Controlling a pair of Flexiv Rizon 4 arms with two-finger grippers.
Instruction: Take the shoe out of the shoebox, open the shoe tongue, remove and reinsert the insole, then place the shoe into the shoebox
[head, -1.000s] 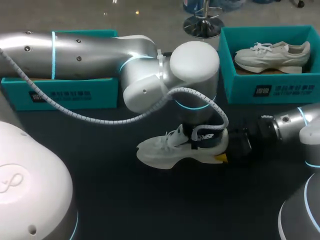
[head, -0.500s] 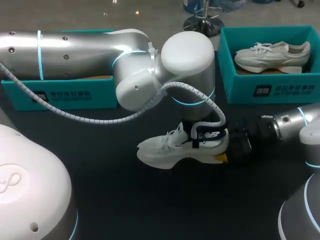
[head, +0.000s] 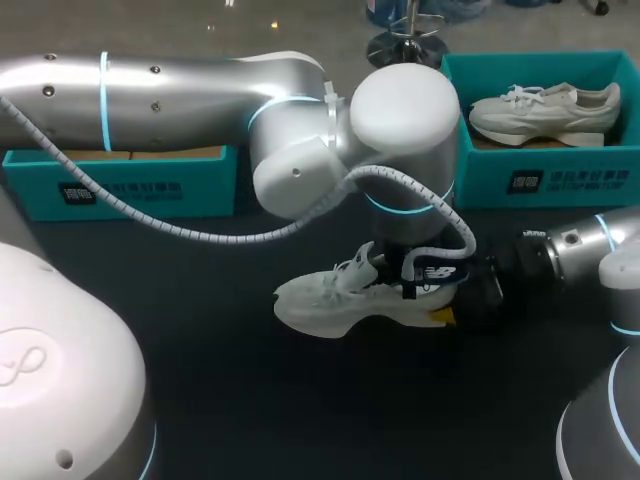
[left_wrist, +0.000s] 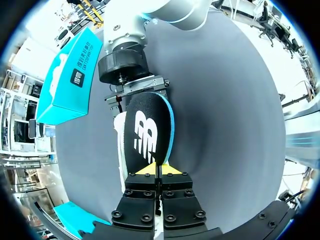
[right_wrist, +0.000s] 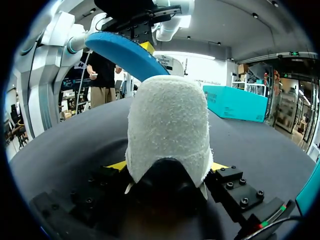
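The white shoe (head: 335, 300) stands on its sole mid-way across the dark table (head: 250, 400), toe toward the left arm's side. The right gripper (right_wrist: 167, 167) is clamped on its heel, one yellow-tipped finger (right_wrist: 116, 165) pressed to each flank. Above the heel, the left gripper (left_wrist: 160, 170) points downward with its tips drawn together, pinching the black, blue-edged insole (left_wrist: 149, 131) partway along. The insole is lifted clear of the heel collar; whether its toe end remains inside the shoe cannot be determined. At the far edge sit two teal boxes: the shoebox (head: 120, 185) behind the left arm, contents obscured, and a second box (head: 540, 175) on the right holding another white shoe (head: 545, 110).
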